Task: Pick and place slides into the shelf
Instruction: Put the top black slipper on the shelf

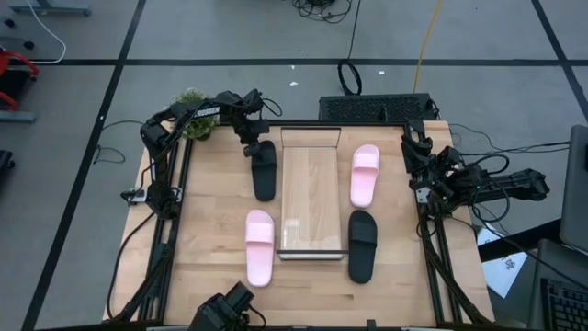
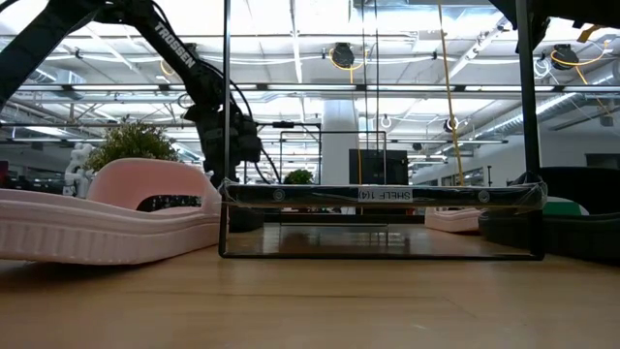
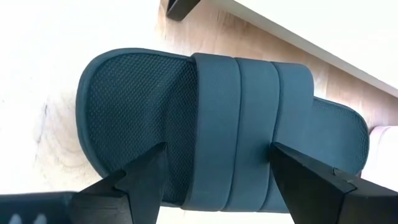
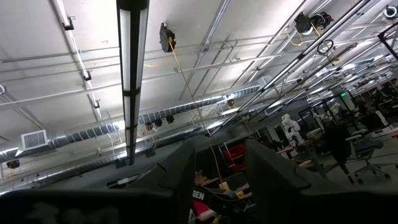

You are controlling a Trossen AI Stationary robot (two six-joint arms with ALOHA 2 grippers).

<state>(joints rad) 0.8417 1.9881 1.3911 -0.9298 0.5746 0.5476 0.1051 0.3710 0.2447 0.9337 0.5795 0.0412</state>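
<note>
My left gripper (image 1: 254,149) (image 3: 217,149) hangs open over the black slide (image 1: 265,171) (image 3: 211,124), which lies flat on its sole left of the shelf (image 1: 312,198) (image 2: 383,194). One finger stands over the open footbed, the other over the broad strap (image 3: 249,124). A pink slide (image 1: 259,246) (image 2: 107,213) lies near left of the shelf. Another pink slide (image 1: 365,175) lies far right and a second black slide (image 1: 361,245) near right. My right gripper (image 4: 219,180) waits folded at the table's right edge (image 1: 432,179), open and pointing up at the ceiling.
A small green plant (image 1: 193,124) stands at the table's far left corner behind the left arm. A keyboard (image 1: 372,108) lies beyond the far edge. Bare wood shows along the near edge (image 1: 312,294) and between the slides and the table's side rails.
</note>
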